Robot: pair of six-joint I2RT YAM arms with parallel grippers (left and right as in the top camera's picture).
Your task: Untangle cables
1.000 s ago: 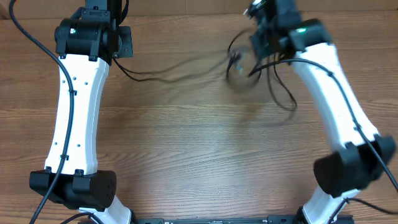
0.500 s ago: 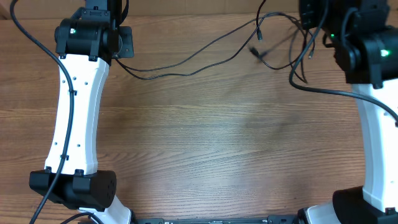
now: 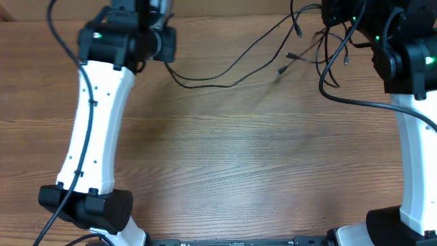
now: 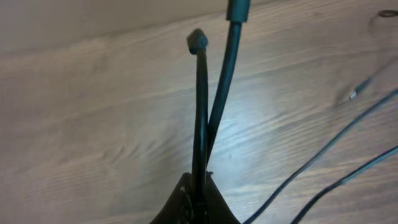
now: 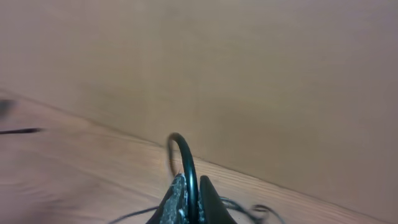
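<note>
The wooden table [image 3: 239,157] fills the overhead view, and everything of note sits toward its far edge. The left arm [image 3: 95,130] rises from the table's near-left corner and reaches the far edge left of centre. The right arm [image 3: 413,137] runs up the table's right side to its far-right corner. A plain tan panel [image 5: 261,74] stands behind the table's far edge and fills most of the right wrist view.

The cables [image 3: 225,80] spread over the far part of the table. Two long thin black strands leave the left arm's wrist, sag toward the table's middle, then climb to the far edge right of centre. The others form loose crossing loops at the table's far-right corner, beneath the right arm's wrist.

The left jaws are closed tight on the cables. Two black strands stand out of them side by side, one ending in a bent black tip [image 4: 198,40], the other running out of frame. The right jaws are likewise pressed together on a cable, which arches out of them as a small hoop [image 5: 181,155].

The plug ends [image 3: 287,55] are a few silvery tips scattered right of centre near the table's far edge. Whether they touch the table cannot be told.
</note>
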